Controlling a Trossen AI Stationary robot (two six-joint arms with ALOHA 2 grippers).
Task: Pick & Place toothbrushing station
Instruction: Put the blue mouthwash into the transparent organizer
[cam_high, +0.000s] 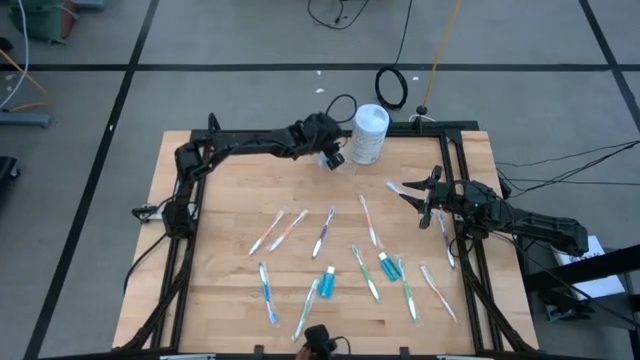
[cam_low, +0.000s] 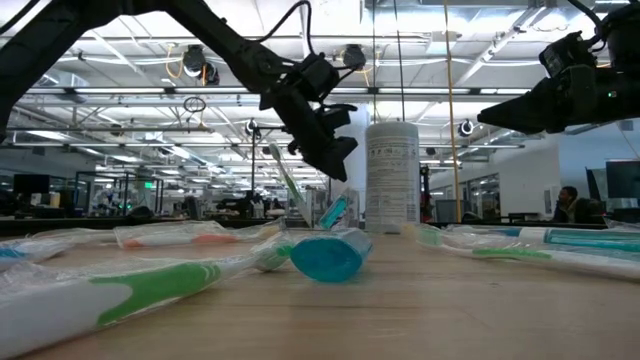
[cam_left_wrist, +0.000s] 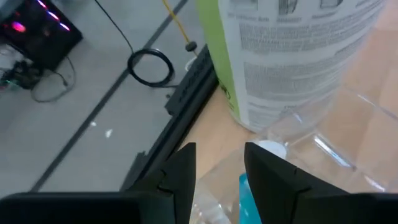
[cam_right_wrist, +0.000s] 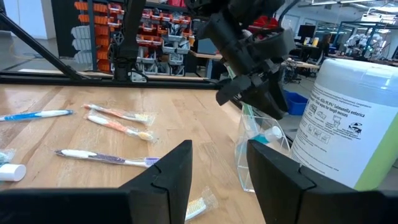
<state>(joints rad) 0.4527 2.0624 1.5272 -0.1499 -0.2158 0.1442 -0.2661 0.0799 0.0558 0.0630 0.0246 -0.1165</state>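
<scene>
Nearest the bottom of the high view, toothbrushes (cam_high: 268, 292) and two blue tubes (cam_high: 327, 283) lie scattered over the table (cam_high: 220, 300). Further up, at centre right, my right gripper (cam_high: 411, 192) waits with jaws spread and empty above the boards. At top centre my left gripper (cam_high: 333, 158) hangs just over the clear cup (cam_right_wrist: 258, 149), beside the white canister (cam_high: 369, 133); a tube and a brush already stand inside. Its fingers (cam_left_wrist: 180, 177) are parted, holding nothing. I'd lift straight up so I don't tip the cup. The left arm reaches in from the upper left, wrist bent downward.
</scene>
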